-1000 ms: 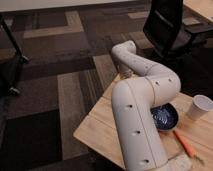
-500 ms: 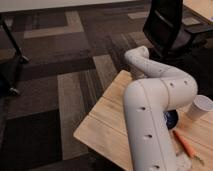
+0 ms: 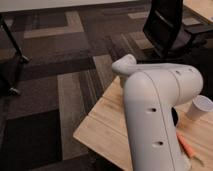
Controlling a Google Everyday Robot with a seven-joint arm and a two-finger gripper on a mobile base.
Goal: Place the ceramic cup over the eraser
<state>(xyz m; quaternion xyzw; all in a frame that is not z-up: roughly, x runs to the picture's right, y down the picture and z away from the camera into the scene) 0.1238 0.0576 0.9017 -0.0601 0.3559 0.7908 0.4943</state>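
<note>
Mostly arm point(image 3: 155, 110) blocking table point(image 3: 107, 125) | end effector hidden, state untellable | white cup point(image 3: 200, 107) beside arm

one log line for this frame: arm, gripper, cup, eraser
arm: blocks mid-table view | gripper: out of view, jaws unseen | ceramic cup: standing on table, frame right | eraser: not visible | orange stick: beside arm

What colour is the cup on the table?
The cup is white, in the camera view, beside the arm. The hand is out of sight.
</note>
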